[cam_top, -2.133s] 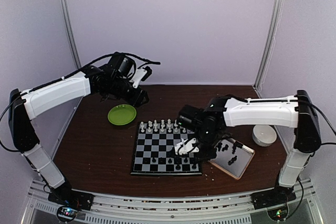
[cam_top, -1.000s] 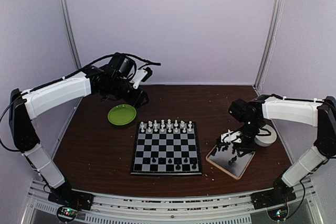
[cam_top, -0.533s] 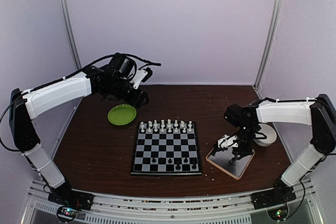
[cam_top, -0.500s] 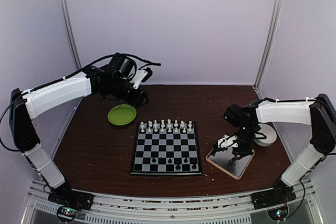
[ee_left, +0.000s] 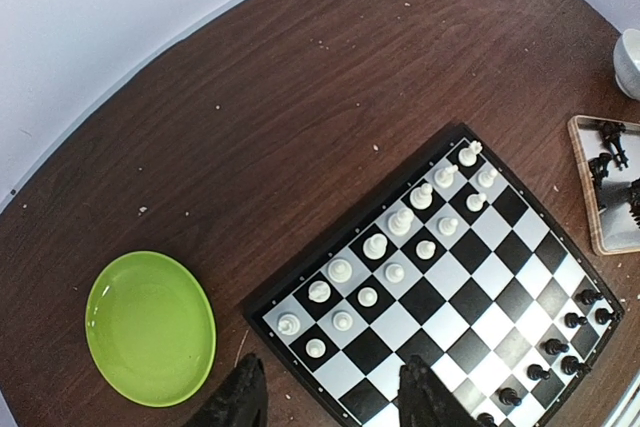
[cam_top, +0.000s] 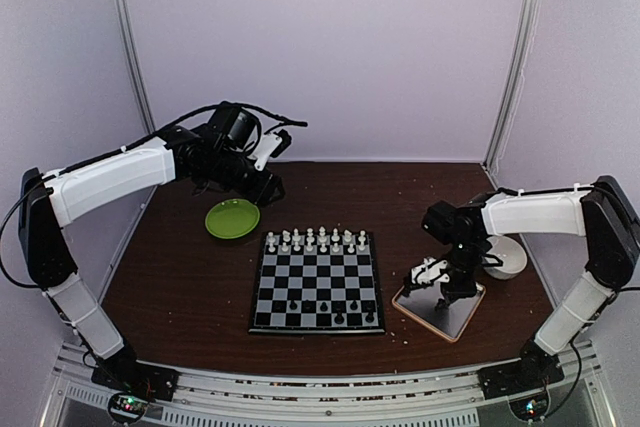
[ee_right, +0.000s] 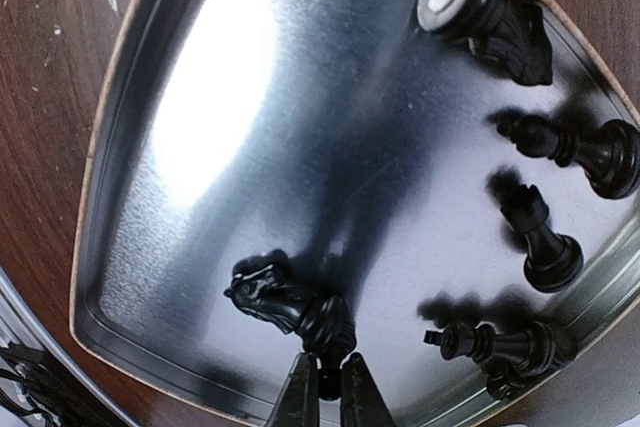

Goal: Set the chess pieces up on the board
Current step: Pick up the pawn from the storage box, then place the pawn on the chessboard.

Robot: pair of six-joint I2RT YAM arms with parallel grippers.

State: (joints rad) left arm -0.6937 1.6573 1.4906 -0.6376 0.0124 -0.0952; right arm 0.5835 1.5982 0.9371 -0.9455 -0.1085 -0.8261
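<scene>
The right gripper (ee_right: 322,379) is down in the metal tray (ee_right: 100,197), beside the board's (cam_top: 316,282) right edge. Its fingers are clenched on the top of a small black piece, beside a black knight (ee_right: 290,307) lying on its side. The left gripper (ee_left: 330,402) hangs with its fingers parted and empty above the table, near the green plate (ee_left: 150,327).

Hazards:
- You hold the small piece by the fingertips only. On the lift it may pivot or slip out onto the slick tray.
- Other black pieces (ee_right: 545,237) lie nearby in the tray. A dragged lift could scatter them.
- The few black pieces (cam_top: 330,315) on the board's near rows stand close together. A low approach could knock them over.
</scene>
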